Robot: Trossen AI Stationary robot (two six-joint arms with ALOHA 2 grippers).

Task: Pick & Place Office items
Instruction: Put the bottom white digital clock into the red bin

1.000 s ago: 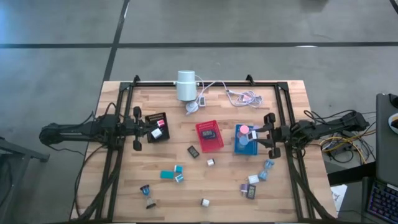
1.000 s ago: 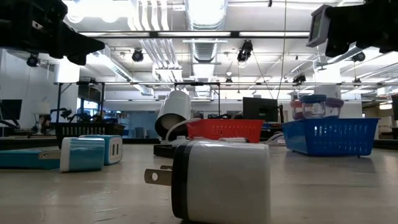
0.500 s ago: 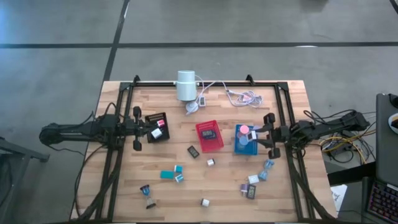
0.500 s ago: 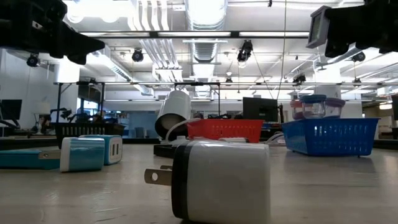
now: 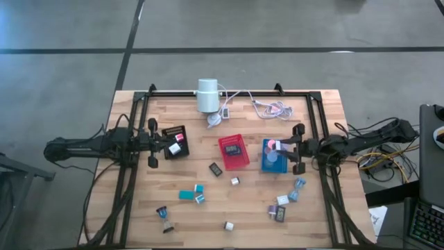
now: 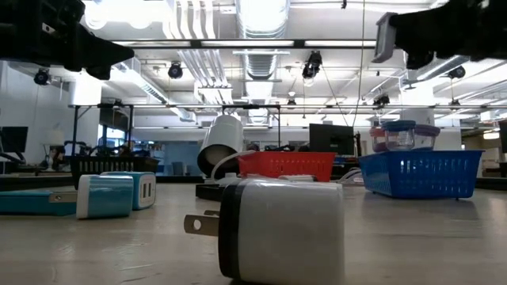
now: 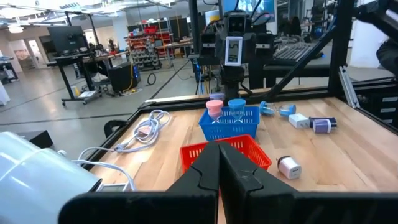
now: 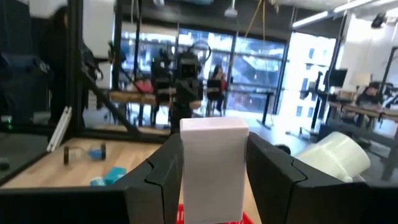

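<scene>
My right gripper (image 8: 213,163) is shut on a white block (image 8: 213,155) and stands by the blue tray (image 5: 266,165). The left wrist view shows that block (image 7: 232,51) high above the tray. My left gripper (image 5: 164,144) is shut and holds nothing, level at the black tray (image 5: 177,132). Office items lie loose on the wood: teal blocks (image 5: 187,195), a black piece (image 5: 216,169), a white plug (image 6: 277,229) and a cluster (image 5: 281,206) at the near right. Pink and blue discs (image 7: 225,107) sit in the blue tray. My right gripper pinches the white block by its two opposite upright sides (image 8: 186,171) between the two fingers. The fingers (image 8: 273,168) come about level from the table's right. The block stands upright in the hold, lifted clear of the table and the tray.
A red tray (image 5: 226,160) with a dark piece lies in the middle. A white cylinder (image 5: 207,95) with its cables (image 5: 270,106) is at the far edge. A black frame (image 5: 316,125) borders the work area. Bare wood lies between the trays and the near items.
My right gripper has edged toward the table's left, over the blue tray, and tipped slightly upward. It keeps the white block in its hold.
</scene>
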